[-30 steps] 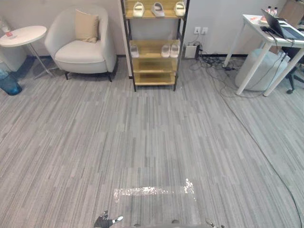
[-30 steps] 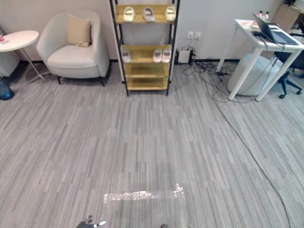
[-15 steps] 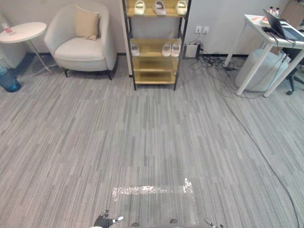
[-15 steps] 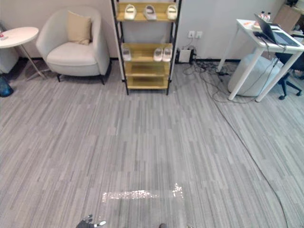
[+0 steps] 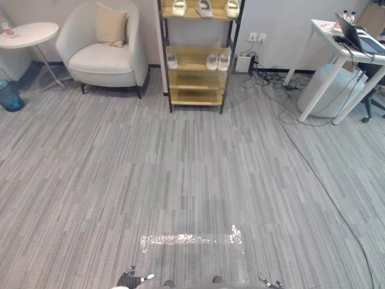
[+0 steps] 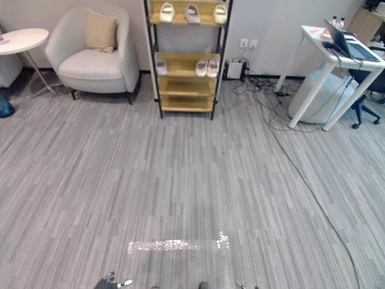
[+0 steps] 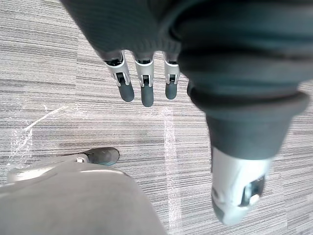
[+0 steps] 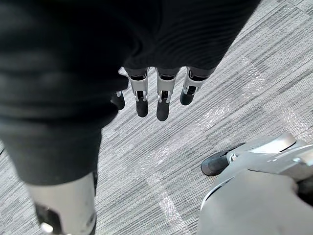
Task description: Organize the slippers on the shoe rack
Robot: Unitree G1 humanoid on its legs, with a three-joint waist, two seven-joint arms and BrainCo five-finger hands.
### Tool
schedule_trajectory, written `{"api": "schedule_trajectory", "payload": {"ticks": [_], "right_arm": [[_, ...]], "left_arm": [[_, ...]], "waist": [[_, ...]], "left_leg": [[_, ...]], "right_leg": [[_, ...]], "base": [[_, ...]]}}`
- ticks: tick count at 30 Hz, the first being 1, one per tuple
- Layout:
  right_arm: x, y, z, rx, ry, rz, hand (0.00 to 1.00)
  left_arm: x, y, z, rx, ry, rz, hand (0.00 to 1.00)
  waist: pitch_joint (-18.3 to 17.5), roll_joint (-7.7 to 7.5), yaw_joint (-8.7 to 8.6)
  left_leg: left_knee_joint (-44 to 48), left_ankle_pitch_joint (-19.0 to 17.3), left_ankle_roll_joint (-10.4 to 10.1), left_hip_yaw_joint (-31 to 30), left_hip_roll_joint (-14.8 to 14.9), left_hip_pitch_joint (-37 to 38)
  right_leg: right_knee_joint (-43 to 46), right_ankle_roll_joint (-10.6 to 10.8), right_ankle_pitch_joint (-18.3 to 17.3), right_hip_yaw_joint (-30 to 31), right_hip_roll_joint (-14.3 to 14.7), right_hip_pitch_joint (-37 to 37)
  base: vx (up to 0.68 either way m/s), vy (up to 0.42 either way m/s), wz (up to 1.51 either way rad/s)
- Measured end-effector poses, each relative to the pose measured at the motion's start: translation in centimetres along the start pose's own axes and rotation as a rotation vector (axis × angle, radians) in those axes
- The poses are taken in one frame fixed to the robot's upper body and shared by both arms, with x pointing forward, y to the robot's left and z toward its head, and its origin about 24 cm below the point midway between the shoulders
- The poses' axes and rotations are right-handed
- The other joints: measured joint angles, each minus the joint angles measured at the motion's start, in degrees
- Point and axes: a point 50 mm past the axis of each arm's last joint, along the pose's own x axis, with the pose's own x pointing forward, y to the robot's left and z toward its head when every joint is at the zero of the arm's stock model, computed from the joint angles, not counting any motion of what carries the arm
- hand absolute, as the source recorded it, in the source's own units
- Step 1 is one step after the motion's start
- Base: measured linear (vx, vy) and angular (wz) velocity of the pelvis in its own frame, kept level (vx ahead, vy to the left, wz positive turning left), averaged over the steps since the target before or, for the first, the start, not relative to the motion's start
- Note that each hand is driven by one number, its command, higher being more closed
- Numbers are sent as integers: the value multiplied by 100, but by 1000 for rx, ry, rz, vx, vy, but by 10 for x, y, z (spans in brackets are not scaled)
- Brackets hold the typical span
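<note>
**Left eye view: empty hands, and the rack well across the room**

Over on the far left a round side table (image 5: 27, 33) stands by the wall, and next to it a pale armchair (image 5: 102, 51) with a tan cushion (image 5: 112, 25) propped in its corner. Just right of the chair, against the same wall, is the shoe rack (image 5: 195, 78), a dark frame with wooden shelves. Three slippers (image 5: 203, 8) sit in a row on its top shelf. One shelf down, a lone slipper (image 5: 172, 59) lies at the left end, well apart from a pair (image 5: 218, 61) set side by side at the right end. That split looks like the untidiness the job is meant to fix. Further right, cables (image 5: 271, 84) trail across the grey carpet (image 5: 192, 168) towards a white desk (image 5: 337, 48) carrying a laptop (image 5: 361, 37).

Nearer the robot, a shiny strip (image 5: 189, 239) lies across the carpet, with a long bare stretch of floor between it and the rack. At the bottom edge the left hand (image 7: 142, 83) hangs with its fingers straight and loose, pointing at the floor and holding nothing. The right hand (image 8: 163, 98) is the same: fingers relaxed, palm empty. I'd say they hang that way because nothing is within reach. To my eye the work has not begun, and the first need is to close the distance to the rack.
</note>
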Motion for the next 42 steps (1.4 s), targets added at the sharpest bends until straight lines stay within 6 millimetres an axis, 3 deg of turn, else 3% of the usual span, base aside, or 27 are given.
{"api": "schedule_trajectory", "payload": {"ticks": [2,6,7,9,10,12,14,16,17,18,19,21,22,23,24,26,27,29,31,33,34,35,36,38,40,41,42], "right_arm": [[0,2,2,8,-11,4,0],[0,9,6,35,-39,20,0],[-1,13,7,51,-49,29,0],[-2,13,7,57,-66,29,0],[-2,12,11,52,-80,26,0],[-1,14,19,31,-106,35,0],[1,21,28,24,-127,49,0],[2,30,35,14,-141,73,0],[2,35,35,-3,-139,89,0],[3,38,36,-15,-140,99,0],[2,41,34,-13,-133,106,0],[-1,51,28,-6,-126,134,0],[-1,52,29,-12,-132,141,0],[-2,53,32,-28,-148,149,0],[-2,53,34,-28,-156,152,0],[-1,53,37,-25,-166,150,0],[-1,55,41,-26,-176,154,0],[0,57,45,-26,-187,160,0],[0,60,50,-23,-205,170,0],[0,62,51,-25,-204,173,0],[0,59,47,-27,-193,166,0],[1,58,47,-30,-190,163,0],[3,52,55,-51,-206,149,0],[4,46,55,-62,-204,137,0],[4,45,53,-71,-197,134,0],[4,44,50,-86,-187,134,0],[4,45,49,-91,-184,137,0]], "left_arm": [[2,1,7,-15,-16,7,0],[2,5,17,-93,-67,34,0],[2,10,23,-117,-97,53,0],[1,8,26,-146,-122,55,0],[0,6,25,-155,-120,53,0],[0,3,25,-177,-121,57,0],[0,3,24,-196,-119,68,0],[0,1,23,-206,-114,67,0],[0,-3,21,-211,-105,60,0],[-1,0,17,-211,-89,66,0],[-1,4,14,-219,-85,80,0],[-2,11,12,-215,-79,98,0],[-2,11,12,-207,-76,98,0],[0,11,16,-181,-81,89,0],[1,9,20,-159,-88,80,0],[3,5,30,-146,-111,64,0],[5,-5,40,-147,-134,39,0],[5,-26,50,-169,-154,-12,0],[5,-44,63,-195,-181,-56,0],[4,-54,68,-207,-192,-80,0],[4,-58,68,-212,-187,-91,0],[3,-64,64,-223,-167,-102,0],[2,-71,60,-242,-144,-116,0],[0,-79,59,-259,-142,-132,0],[1,-75,61,-291,-141,-115,0],[2,-72,65,-310,-160,-105,0],[2,-69,69,-321,-176,-99,0]], "waist": [[86,-8,-17],[309,-22,2],[377,-150,-6],[423,-114,74],[397,-60,86],[427,26,79],[425,32,111],[392,66,162],[348,119,273],[246,84,360],[128,-50,391],[-41,-252,397],[-50,-273,391],[-38,-278,305],[-11,-235,278],[34,-184,279],[72,-141,284],[99,-86,257],[102,-80,134],[105,-77,51],[98,-134,33],[115,-124,16],[163,153,19],[139,284,-18],[163,318,-29],[243,264,-5],[301,249,52]], "left_leg": [[234,-97,-61,-18,24,-107],[1668,-648,-296,102,225,-578],[2696,-621,-276,358,267,-1002],[3919,-503,-137,642,474,-1504],[4362,-671,1,789,592,-1766],[4274,-855,60,982,624,-2047],[3343,-799,89,1137,481,-2247],[2259,-477,84,996,310,-2255],[2023,-213,197,776,260,-2271],[2210,-157,286,824,190,-2282],[2322,-384,306,997,121,-2290],[2331,-726,376,1271,-82,-2036],[2294,-767,448,1319,-148,-1866],[2164,-864,496,1339,-242,-1521],[2062,-918,501,1309,-278,-1216],[1703,-952,501,1257,-300,-626],[1397,-951,500,1236,-265,-221],[1167,-950,498,1248,-170,145],[1139,-951,497,1191,-21,276],[1132,-988,403,1075,59,380],[1132,-1129,151,930,36,521],[1132,-1246,-21,833,62,682],[1188,-1227,-86,754,267,776],[1754,-1199,-131,582,436,588],[3061,-1083,-314,403,659,53],[4617,-680,-356,293,969,-566],[5457,-710,-355,360,1186,-890]], "right_leg": [[138,-70,-100,-65,0,-29],[1029,-198,-780,-132,19,-257],[1303,-249,-964,-128,-72,-274],[1519,-310,-1148,-84,-85,-208],[1536,-322,-1212,-64,-84,-160],[1470,-330,-1237,6,-123,-101],[1393,-314,-1264,124,-227,-101],[1351,-218,-1332,282,-278,-186],[1383,-116,-1444,444,-273,-227],[1426,-41,-1567,587,-366,-205],[1512,4,-1653,651,-479,-212],[2885,232,-1696,713,-771,-697],[3552,414,-1619,714,-856,-936],[4670,733,-1417,719,-942,-1264],[5430,788,-1368,658,-958,-1464],[6149,603,-1462,320,-986,-1779],[6158,387,-1596,-19,-999,-1990],[5609,182,-1712,-444,-975,-2249],[4312,44,-1609,-599,-777,-2526],[3020,-22,-947,-421,-514,-2543],[2320,-196,-133,-266,-454,-2474],[2470,-215,14,-213,-449,-2473],[2810,-319,-160,-390,-353,-2465],[2957,-386,-602,-547,-303,-2399],[2940,-436,-845,-657,-194,-2152],[2756,-530,-1024,-711,-52,-1694],[2607,-640,-1161,-718,56,-1297]], "base": [[-34,-31,12],[-38,-43,9],[-64,-90,4],[11,-90,-7],[88,-20,-2],[145,40,-6],[219,103,-21],[303,230,-49],[417,347,-79],[408,310,-84],[483,256,-70],[500,226,-56],[468,230,-20],[460,189,5],[552,178,11],[431,85,6],[302,25,7],[362,-19,6],[438,-128,22],[399,-186,31],[442,-255,31],[521,-294,22],[419,-264,22],[409,-274,25],[387,-296,30],[361,-251,11],[424,-246,1]]}}
